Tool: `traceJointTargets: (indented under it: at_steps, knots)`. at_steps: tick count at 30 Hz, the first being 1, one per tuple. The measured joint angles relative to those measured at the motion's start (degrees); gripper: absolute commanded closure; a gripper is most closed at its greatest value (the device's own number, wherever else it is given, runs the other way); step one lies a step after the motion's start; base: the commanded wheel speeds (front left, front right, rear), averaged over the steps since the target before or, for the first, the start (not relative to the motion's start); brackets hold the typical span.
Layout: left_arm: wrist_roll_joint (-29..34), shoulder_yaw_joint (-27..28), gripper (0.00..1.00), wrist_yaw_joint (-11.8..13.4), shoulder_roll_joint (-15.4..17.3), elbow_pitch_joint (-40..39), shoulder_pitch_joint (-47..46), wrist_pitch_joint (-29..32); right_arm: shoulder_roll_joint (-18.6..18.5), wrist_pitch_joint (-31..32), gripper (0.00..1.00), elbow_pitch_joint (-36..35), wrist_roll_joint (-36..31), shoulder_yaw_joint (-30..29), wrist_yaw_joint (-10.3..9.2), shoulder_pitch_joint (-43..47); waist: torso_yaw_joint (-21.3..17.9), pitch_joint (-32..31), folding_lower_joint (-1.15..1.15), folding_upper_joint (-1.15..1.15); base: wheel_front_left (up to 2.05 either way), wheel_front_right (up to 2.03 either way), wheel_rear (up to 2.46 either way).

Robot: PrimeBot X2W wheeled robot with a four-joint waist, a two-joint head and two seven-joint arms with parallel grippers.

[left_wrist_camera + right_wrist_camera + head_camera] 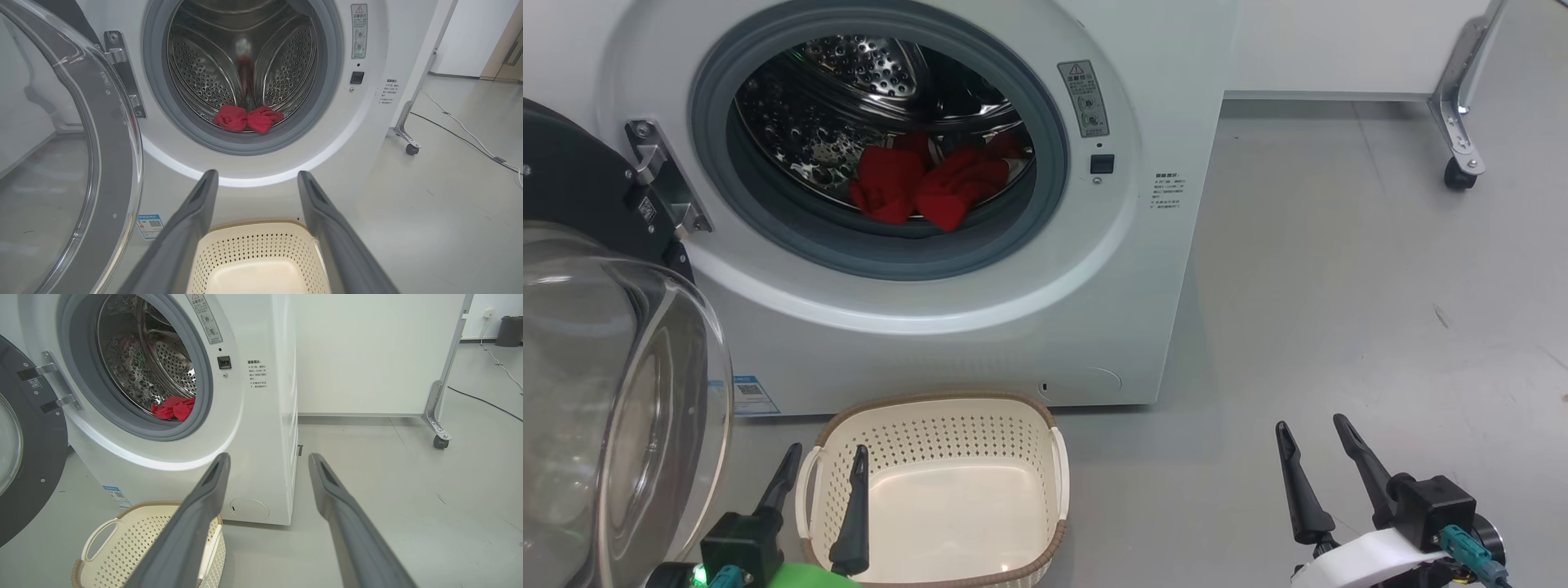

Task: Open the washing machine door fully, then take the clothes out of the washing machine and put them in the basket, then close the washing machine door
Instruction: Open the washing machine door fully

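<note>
Head view — left fingers [854, 514] spread wide, empty | right fingers [1297, 482] spread wide, empty

Fingers of right gripper [269, 457] spread wide, nothing between. Ahead-left: washing machine [229, 416], door [36, 465] swung open, red clothes [173, 408] in drum [163, 363]. Basket [151, 503] beneath left finger.

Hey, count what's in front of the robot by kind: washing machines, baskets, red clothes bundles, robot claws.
Washing machine: 1
Basket: 1
Red clothes bundles: 2
Claws (left claw, right claw): 2
Total: 6
</note>
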Motion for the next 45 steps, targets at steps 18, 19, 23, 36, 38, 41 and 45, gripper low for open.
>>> traceJointTargets:
  at_steps: [18, 19, 23, 36, 38, 41, 45]
  knots:
    - [0.1, -0.7, 0.00, 0.3, -0.1, -0.9, -0.3, 0.7, 0.0, 0.0, 0.00, -1.3, -0.5, -0.1, -0.24, -0.3, 0.3, 3.3, 0.00, 0.00, 0.00, 0.00, 0.00]
    - [0.1, -0.9, 0.00, 0.2, -0.1, -0.6, -0.6, 0.8, 0.0, 0.0, 0.00, -1.5, -0.6, -0.1, -0.24, -0.4, 0.3, 3.8, 0.00, 0.00, 0.00, 0.00, 0.00]
    - [0.1, -1.8, 0.00, 0.2, -0.2, 0.2, -3.5, 2.2, 0.0, 0.0, 0.00, -2.2, -1.0, 0.0, -0.23, -1.1, 0.3, 5.9, 0.00, 0.00, 0.00, 0.00, 0.00]
    - [-2.7, -2.6, 0.00, -3.5, -0.7, 6.3, -15.7, 8.9, 0.0, 0.0, 0.00, -4.7, -2.0, 1.8, 0.20, -5.2, -0.9, 15.3, 0.00, 0.00, 0.00, 0.00, 0.00]
    - [-3.9, -2.1, 0.00, -3.9, -0.8, 7.4, -18.5, 10.4, -0.1, 0.0, 0.00, -5.1, -2.0, 2.1, 0.21, -5.8, -1.3, 16.9, 0.00, 0.00, 0.00, 0.00, 0.00]
    - [-5.2, -1.7, 0.00, -4.6, -0.9, 9.0, -22.6, 13.0, -0.1, 0.0, 0.00, -5.6, -2.0, 2.8, 0.45, -6.8, -2.0, 19.3, 0.00, 0.00, 0.00, 0.00, 0.00]
    - [-7.2, -0.7, 0.00, -5.2, -1.0, 11.1, -28.0, 17.1, -0.1, 0.0, 0.00, -6.5, -1.8, 3.9, 0.46, -8.7, -3.1, 22.4, 0.00, 0.00, 0.00, 0.00, 0.00]
